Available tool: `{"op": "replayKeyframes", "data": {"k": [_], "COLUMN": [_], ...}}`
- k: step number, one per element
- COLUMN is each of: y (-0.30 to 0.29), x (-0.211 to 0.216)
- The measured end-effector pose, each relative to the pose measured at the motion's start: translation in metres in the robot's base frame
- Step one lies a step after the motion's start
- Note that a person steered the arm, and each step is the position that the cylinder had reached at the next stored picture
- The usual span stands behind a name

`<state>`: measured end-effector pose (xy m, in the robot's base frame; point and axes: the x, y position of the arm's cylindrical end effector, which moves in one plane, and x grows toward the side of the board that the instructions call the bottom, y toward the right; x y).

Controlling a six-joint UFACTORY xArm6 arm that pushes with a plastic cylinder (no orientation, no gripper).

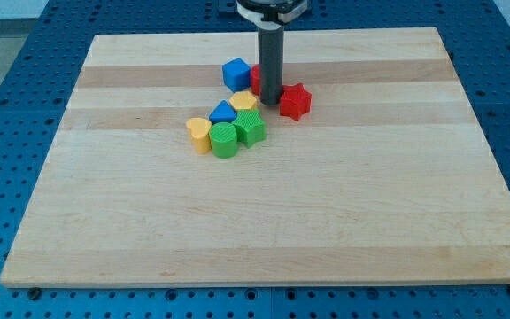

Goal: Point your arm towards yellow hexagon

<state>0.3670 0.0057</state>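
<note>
So, working across from the view's left: the first thing in the cluster is a yellow heart-ish block [200, 135], then right next to it a green cylinder [224, 140] and a second green block [251, 129] with a blockier shape I can't quite name. Above those sits a blue triangle-like block [223, 112], and tucked against it is the yellow hexagon [244, 101], which is the one I care about. It's wedged in the middle of the pile, touching the blue piece on its left and the green block below it. Further up there's a blue cube [235, 73], with a bit of a red block [256, 76] peeking out behind the rod.

My tip [270, 102] is down on the table [397, 204] just beside the hexagon's right edge, basically already at it, maybe touching, hard to say. On the far right is a red star [295, 101], close to the tip on its other side.

No pincer on this rig at all, just the plain rod, so nothing is held and there's no open/shut state to report.

Handling-wise I'd guess the hexagon is a light, rigid plastic piece that slides easily on smooth wood. No grabbing it, only nudging a flat side. Since it's packed against neighbours, any shove leftward probably drags the blue and green ones along, so gentle approach only.
</note>
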Motion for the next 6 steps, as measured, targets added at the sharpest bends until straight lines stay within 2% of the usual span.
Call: {"op": "replayKeyframes", "data": {"k": [2,3,4,5,6], "y": [0.0,-0.001,-0.061,-0.105,-0.106], "x": [0.152,0.174,0.182,0.156,0.102]}}
